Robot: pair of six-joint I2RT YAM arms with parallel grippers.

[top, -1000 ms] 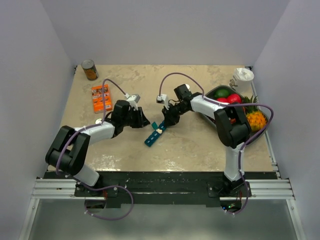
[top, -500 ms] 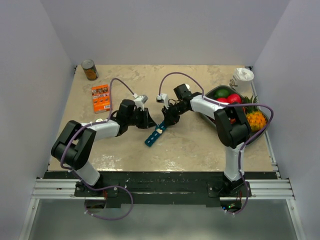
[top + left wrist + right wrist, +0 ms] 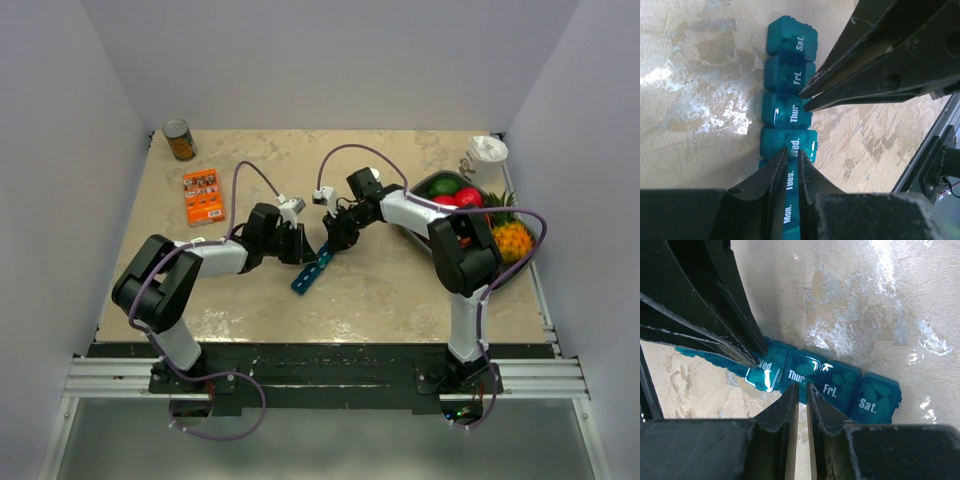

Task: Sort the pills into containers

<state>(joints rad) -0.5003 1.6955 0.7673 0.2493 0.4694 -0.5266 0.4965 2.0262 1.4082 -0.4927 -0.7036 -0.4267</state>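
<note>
Containers (image 3: 312, 271): teal strip lying on the table (image 3: 400, 285) near centre, slanted, between the two arms; lids read Mon. to Sat. in the wrist views. Far left, orange box (image 3: 202, 195), well apart. Left gripper (image 3: 302, 250): jaws a thin slit apart, tips at the Wed. lid; I cannot tell if they pinch anything. Right gripper (image 3: 331, 243): jaws closed, tips against the edge of the Thur. compartment, holding nothing I can make out. Far right, fruit tray (image 3: 424, 183) by the table edge.
</note>
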